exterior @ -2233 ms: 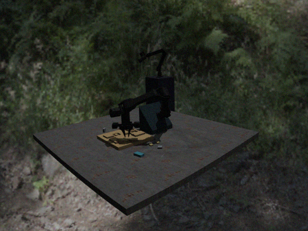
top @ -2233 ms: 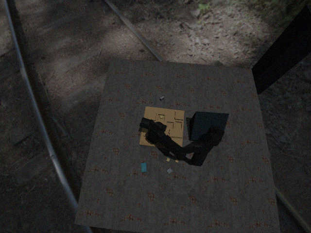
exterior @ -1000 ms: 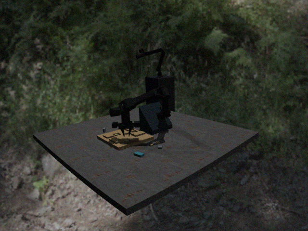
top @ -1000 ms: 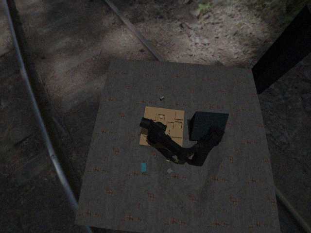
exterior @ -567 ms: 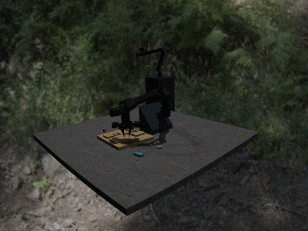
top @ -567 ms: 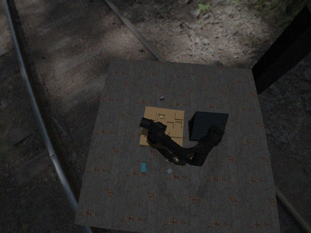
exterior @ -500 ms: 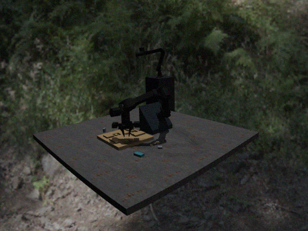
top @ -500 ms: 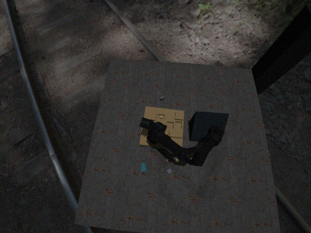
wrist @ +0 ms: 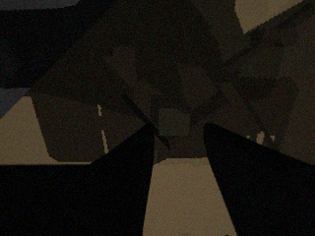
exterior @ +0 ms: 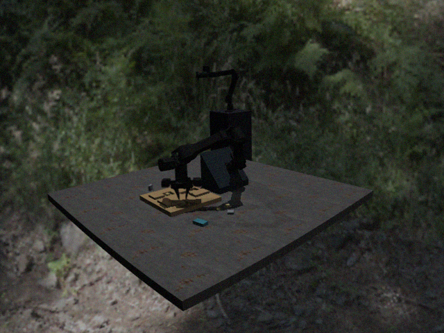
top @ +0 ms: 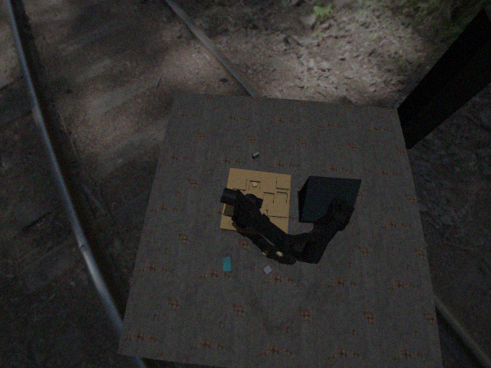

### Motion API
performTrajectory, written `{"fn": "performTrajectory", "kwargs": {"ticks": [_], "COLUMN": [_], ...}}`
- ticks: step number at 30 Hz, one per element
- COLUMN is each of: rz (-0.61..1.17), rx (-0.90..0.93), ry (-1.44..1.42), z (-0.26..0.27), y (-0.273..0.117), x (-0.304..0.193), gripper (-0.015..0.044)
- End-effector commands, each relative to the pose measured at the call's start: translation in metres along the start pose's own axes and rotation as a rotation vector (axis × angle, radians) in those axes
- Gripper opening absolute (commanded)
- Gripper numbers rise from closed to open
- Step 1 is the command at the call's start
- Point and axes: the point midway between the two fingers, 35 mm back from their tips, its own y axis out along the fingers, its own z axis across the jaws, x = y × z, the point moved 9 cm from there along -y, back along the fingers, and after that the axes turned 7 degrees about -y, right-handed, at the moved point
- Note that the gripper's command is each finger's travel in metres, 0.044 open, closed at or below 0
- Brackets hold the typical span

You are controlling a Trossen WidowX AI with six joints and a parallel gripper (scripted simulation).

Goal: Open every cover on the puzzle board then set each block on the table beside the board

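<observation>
The tan puzzle board (top: 238, 174) (exterior: 171, 213) (wrist: 179, 197) has raised covers and recesses, partly hidden by the arm and its shadow. My gripper (exterior: 182, 199) (wrist: 178, 130) is partly open and empty, pointing down low over the board's near part. In the wrist view a grey-green square block (wrist: 174, 122) shows between and just beyond the fingertips, in shadow. A pale yellow piece (top: 254, 184) shows in a square recess. On the table lie a teal block (top: 226, 264) (exterior: 200, 222), a light grey block (top: 267, 269) (exterior: 230, 211) and a small grey block (top: 255, 155) (exterior: 150, 186).
A dark blue wedge-shaped block (top: 329, 194) (exterior: 213, 168) stands beside the board, near the arm base. Yellow patches (top: 278, 254) (exterior: 227, 205) show on the table by the arm's shadow. A dark box (exterior: 231, 123) with a thin jointed stand is behind the arm.
</observation>
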Motion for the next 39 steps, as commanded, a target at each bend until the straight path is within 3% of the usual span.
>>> {"fn": "performTrajectory", "kwargs": {"ticks": [1,39], "rz": [-0.001,-0.002], "rx": [0.006,0.006], "ry": [0.008,0.008], "z": [0.000,0.000], "y": [0.007,0.021], "x": [-0.002,-0.002], "gripper": [0.0144,0.0144]}}
